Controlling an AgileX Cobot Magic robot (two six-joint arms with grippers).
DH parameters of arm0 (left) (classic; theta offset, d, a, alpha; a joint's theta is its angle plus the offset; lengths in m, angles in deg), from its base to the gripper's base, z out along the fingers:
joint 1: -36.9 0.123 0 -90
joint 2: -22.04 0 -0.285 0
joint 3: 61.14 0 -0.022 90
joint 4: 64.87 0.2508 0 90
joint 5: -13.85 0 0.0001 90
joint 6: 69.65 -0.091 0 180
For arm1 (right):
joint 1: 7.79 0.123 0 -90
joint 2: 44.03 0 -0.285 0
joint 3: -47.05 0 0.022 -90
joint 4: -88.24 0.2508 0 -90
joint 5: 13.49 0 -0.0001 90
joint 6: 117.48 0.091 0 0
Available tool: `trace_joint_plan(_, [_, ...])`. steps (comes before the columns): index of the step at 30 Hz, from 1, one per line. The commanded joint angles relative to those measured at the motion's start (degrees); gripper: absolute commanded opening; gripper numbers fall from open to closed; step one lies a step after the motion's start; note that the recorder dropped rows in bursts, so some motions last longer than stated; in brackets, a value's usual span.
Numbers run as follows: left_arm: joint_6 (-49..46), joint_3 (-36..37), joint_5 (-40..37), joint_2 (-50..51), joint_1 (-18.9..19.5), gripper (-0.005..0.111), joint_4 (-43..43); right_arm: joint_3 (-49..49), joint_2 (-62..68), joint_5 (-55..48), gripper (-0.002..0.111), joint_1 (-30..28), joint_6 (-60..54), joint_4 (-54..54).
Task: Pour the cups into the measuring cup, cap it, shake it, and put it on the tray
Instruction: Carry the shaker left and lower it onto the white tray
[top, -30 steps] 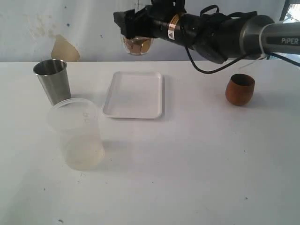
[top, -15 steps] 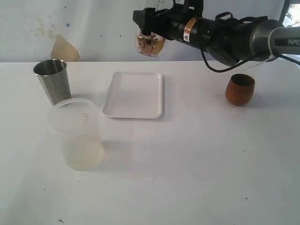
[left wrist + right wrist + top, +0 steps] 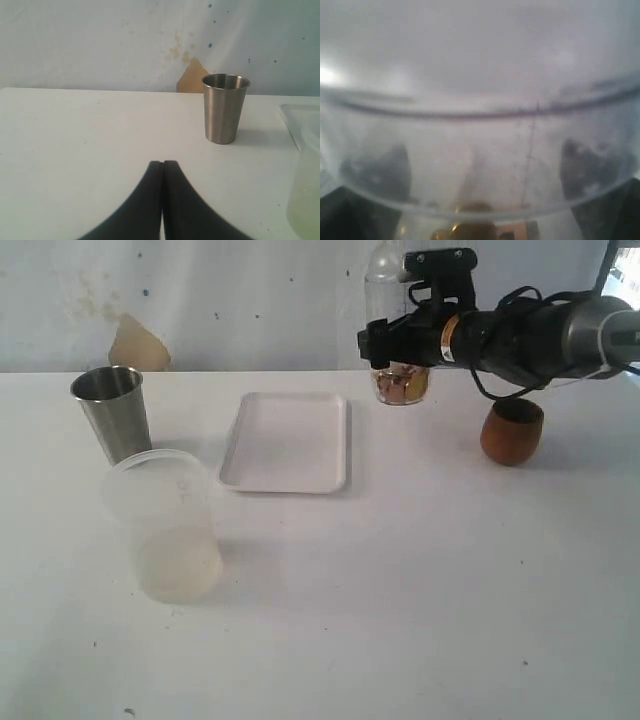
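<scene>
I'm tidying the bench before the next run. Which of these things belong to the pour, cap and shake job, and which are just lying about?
Part of the job:
- measuring cup, held in the right claw
- its cap
- steel tumbler
- wooden cup
- white tray

Just lying about:
- frosted plastic tub

No writing can be read anywhere; the small orange label on the right arm is blurred.

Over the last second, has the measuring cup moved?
Yes. The measuring cup swung right and slightly lower: from above the tray's far edge to past its right side, now near the wooden cup.
</scene>
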Motion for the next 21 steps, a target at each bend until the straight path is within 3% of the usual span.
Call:
trace_joint_plan(1, [0.1,0.3,0.6,-0.3,0.0,0.0,-0.7,-0.2,1.7,4.3,0.0,-0.2,-0.5,-0.5])
trace_joint_plan(4, [0.1,0.3,0.6,-0.3,0.0,0.0,-0.7,-0.2,3.2,9.4,0.0,-0.9,-1.8,0.9])
trace_joint_plan(8, [0.1,0.3,0.6,-0.3,0.0,0.0,-0.7,-0.2,4.3,9.0,0.0,-2.5,-6.2,6.7])
trace_joint_plan(14, [0.1,0.3,0.6,-0.3,0.0,0.0,-0.7,0.0,4.4,8.8,0.0,-4.4,-6.7,6.2])
trace_joint_plan(17, [0.1,0.3,0.6,-0.3,0.0,0.0,-0.7,2.2,4.4,15.4,0.0,-5.7,-9.8,7.4])
trace_joint_plan(21, [0.1,0.3,0.6,-0.3,0.0,0.0,-0.7,7.7,4.4,27.8,0.0,-7.1,-20.9,20.0])
